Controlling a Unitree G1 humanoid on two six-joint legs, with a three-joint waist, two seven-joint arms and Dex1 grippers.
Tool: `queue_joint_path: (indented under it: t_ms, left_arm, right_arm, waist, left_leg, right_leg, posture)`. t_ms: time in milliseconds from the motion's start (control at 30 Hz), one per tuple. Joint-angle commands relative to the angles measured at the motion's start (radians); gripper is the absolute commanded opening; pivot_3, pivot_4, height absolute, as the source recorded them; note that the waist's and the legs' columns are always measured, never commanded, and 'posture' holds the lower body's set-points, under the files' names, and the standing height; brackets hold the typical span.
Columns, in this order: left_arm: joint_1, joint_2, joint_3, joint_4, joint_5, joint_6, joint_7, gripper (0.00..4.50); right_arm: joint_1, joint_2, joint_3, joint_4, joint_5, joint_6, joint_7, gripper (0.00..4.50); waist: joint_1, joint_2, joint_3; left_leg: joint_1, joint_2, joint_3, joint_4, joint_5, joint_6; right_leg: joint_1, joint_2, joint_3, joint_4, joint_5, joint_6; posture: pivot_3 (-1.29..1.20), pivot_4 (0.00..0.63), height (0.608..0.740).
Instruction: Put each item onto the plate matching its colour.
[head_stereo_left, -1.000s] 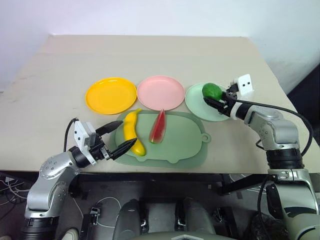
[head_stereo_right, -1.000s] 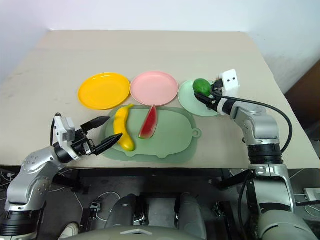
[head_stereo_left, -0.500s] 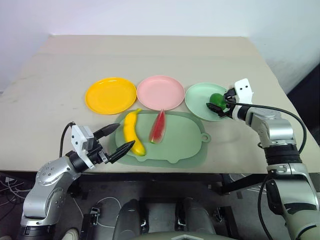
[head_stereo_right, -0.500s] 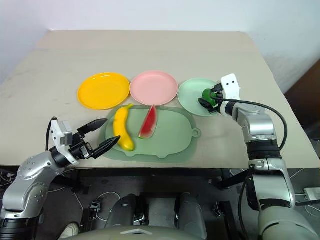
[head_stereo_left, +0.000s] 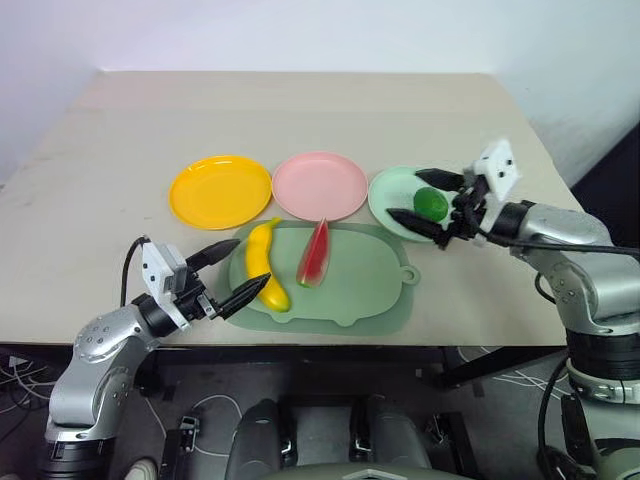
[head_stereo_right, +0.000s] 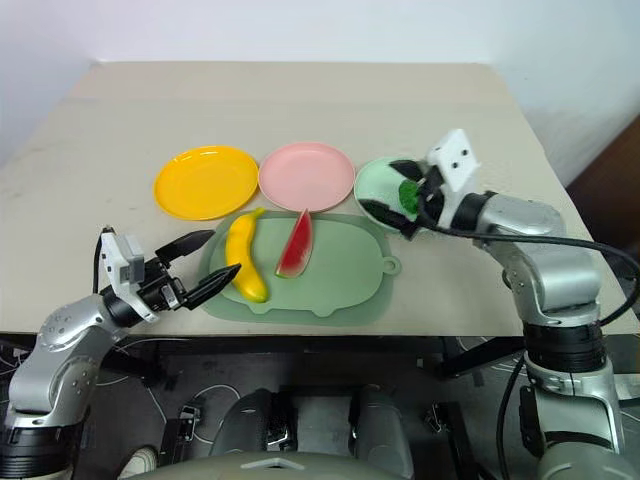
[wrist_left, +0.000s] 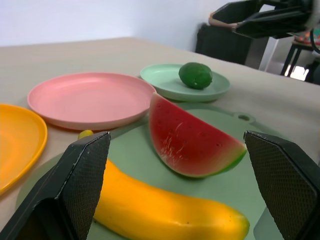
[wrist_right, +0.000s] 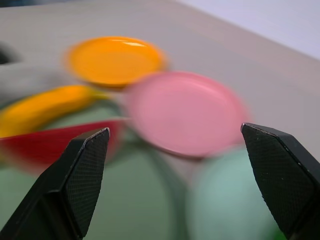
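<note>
On the tabletop (head_stereo_left: 90, 180), green fruit (head_stereo_left: 431, 204) resting in the mint plate (head_stereo_left: 392, 190), yellow plate (head_stereo_left: 220, 191) and pink plate (head_stereo_left: 321, 185) bare, banana (head_stereo_left: 262, 262) and watermelon (head_stereo_left: 314, 254) on the mat (head_stereo_left: 365, 285), right hand (head_stereo_left: 427, 200) spread wide above the fruit, left hand (head_stereo_left: 231, 272) splayed beside the banana, grasping nothing

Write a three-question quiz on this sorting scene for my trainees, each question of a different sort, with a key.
1. True or false: the green fruit lies on the mint green plate.
2. Which items lie on the green mat? A) banana and watermelon wedge B) green fruit and banana C) none
3. Fill in: the plate between the yellow-orange plate and the mint green one is ____.

Key:
1. True; the right gripper stands open around it without gripping it.
2. A: the banana and the watermelon wedge lie there, near the open left gripper.
3. Pink: the pink plate.
</note>
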Motion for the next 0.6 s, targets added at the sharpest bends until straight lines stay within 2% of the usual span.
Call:
queue_joint_path:
  t_ms: [33,333,600]
  left_arm:
    - [-0.007,-0.004,0.011,-0.015,0.001,-0.023,0.005,4.50]
    - [0.038,-0.021,0.016,-0.055,0.007,-0.039,0.040,4.50]
    - [0.112,-0.026,0.023,-0.102,0.008,-0.051,0.067,4.50]
  right_arm:
    - [-0.051,0.009,0.090,0.021,-0.047,-0.111,0.084,4.47]
    - [-0.207,0.100,0.335,0.301,-0.269,-0.439,0.247,4.47]
    - [-0.375,0.189,0.402,0.570,-0.383,-0.687,0.350,4.47]
  waist:
    - [0.002,0.000,0.000]
    - [-0.002,0.000,0.000]
    - [-0.002,0.000,0.000]
  left_leg:
    - [0.000,0.000,0.000,0.000,0.000,0.000]
    - [0.000,0.000,0.000,0.000,0.000,0.000]
    - [0.000,0.000,0.001,0.000,0.000,0.000]
  right_leg:
    - [0.000,0.000,0.000,0.000,0.000,0.000]
    - [0.000,0.000,0.000,0.000,0.000,0.000]
    - [-0.001,0.000,0.000,0.001,0.000,0.000]
  posture:
    - [0.00,0.150,0.695]
    - [0.00,0.150,0.695]
    - [0.00,0.150,0.695]
